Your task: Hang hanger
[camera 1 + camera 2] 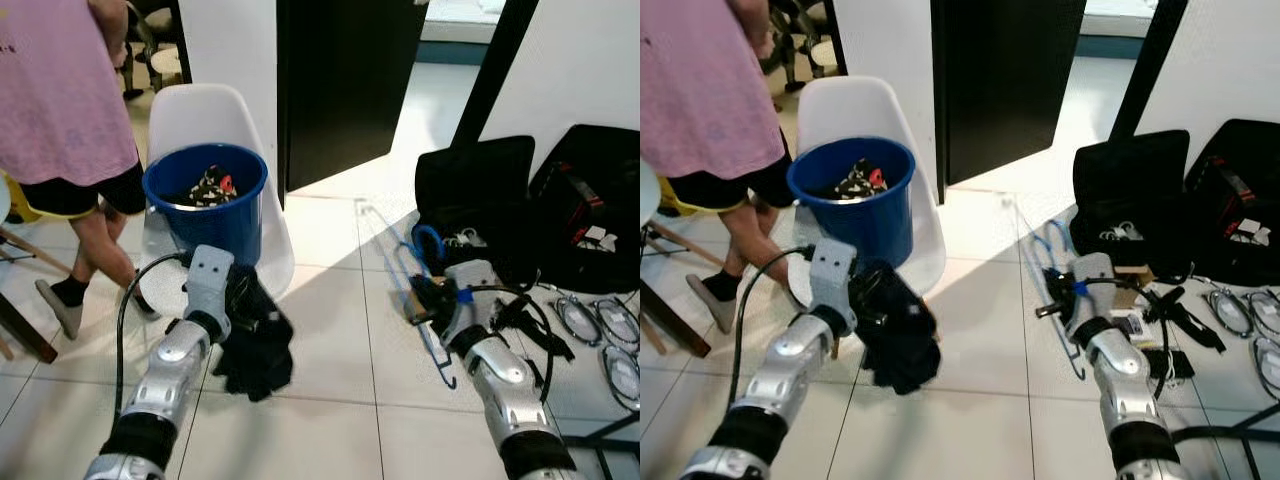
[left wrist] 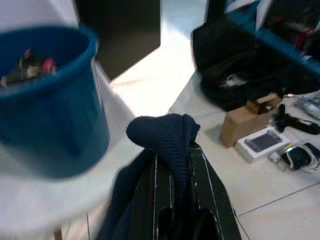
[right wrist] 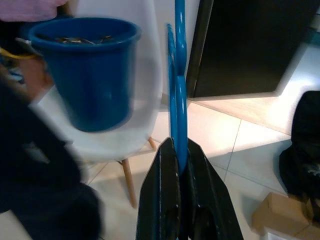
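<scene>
- A white chair (image 1: 205,110) stands at upper left of the left eye view, with a blue bucket (image 1: 207,200) on its seat and a person (image 1: 60,90) beside it.
- Black bags (image 1: 530,200) lie at right on the tiled floor (image 1: 330,330).
- The left gripper (image 2: 172,165), lower left, has its jaws clamped on a dark garment (image 1: 252,340) hanging below the bucket.
- The right gripper (image 3: 179,160), lower right, pinches a blue hanger (image 3: 177,75) tight between its fingers.
</scene>
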Controlling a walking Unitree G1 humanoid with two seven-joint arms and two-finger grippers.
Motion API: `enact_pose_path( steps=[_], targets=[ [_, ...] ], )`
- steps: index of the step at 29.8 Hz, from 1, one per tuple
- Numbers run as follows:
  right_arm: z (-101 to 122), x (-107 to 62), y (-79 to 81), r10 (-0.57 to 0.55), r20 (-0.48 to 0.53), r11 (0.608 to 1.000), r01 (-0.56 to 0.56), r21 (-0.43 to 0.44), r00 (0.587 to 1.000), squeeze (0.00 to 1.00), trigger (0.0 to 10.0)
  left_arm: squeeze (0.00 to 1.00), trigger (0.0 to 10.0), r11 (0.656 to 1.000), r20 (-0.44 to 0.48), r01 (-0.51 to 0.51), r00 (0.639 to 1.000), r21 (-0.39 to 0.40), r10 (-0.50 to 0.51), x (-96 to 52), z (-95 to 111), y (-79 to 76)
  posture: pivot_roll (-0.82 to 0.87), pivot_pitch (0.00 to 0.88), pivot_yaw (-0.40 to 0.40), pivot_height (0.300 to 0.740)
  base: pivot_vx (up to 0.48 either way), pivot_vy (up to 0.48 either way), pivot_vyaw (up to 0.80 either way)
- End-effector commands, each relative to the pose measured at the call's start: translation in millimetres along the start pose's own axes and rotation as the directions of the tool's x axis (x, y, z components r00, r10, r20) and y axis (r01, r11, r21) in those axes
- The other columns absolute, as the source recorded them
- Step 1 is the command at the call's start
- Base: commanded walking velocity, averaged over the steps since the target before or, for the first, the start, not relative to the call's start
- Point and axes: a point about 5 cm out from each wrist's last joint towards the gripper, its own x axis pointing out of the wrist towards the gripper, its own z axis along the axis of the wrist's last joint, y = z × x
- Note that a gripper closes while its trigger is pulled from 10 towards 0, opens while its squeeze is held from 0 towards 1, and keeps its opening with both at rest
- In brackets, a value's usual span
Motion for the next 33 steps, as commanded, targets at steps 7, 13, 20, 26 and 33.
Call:
enact_pose_path(
  steps=[7, 13, 20, 26, 33],
  targets=[
    [31.4, -13.1, 1.3, 0.259, 0.038, 0.966, -0.259, -0.013, 0.965, 0.0, 10.0, 0.0, 10.0, 0.941, 0.053, 0.291, 0.951, 0.175, -0.304, -12.6, 50.0, 13.9, 0.0, 0.001, -0.05, 0.74, 0.0, 0.0, 0.0],
    [53.4, -27.3, -17.7, 0.331, 0.013, 0.941, -0.329, -0.072, 0.943, 0.0, 10.0, 0.0, 10.0, 0.855, 0.05, 0.416, 0.891, 0.308, -0.452, -23.6, 89.2, 28.9, 0.0, 0.0, -0.051, 0.74, 0.0, 0.0, 0.0],
    [79.9, -57.1, -46.1, 0.379, -0.055, 0.918, -0.383, -0.108, 0.924, 0.0, 10.0, 0.0, 10.0, 0.798, 0.094, 0.42, 0.859, 0.431, -0.503, -28.4, 137.1, 41.4, 0.0, 0.0, -0.041, 0.74, 0.0, 0.0, 0.0],
    [106.4, -96.1, -51.1, 0.509, -0.103, 0.856, -0.515, -0.044, 0.855, 0.0, 10.0, 0.0, 10.0, 0.79, 0.175, 0.373, 0.844, 0.487, -0.507, -23.5, 164.3, 34.7, -0.01, 0.0, -0.031, 0.74, 0.0, 0.0, 0.0],
    [117.2, -112.7, -29.8, 0.651, -0.15, 0.754, -0.656, 0.021, 0.744, 0.0, 10.0, 0.0, 10.0, 0.788, 0.174, 0.373, 0.844, 0.49, -0.508, -20.6, 163.4, 32.1, -0.02, 0.0, -0.022, 0.74, 0.0, 0.0, 0.0]
  ],
)
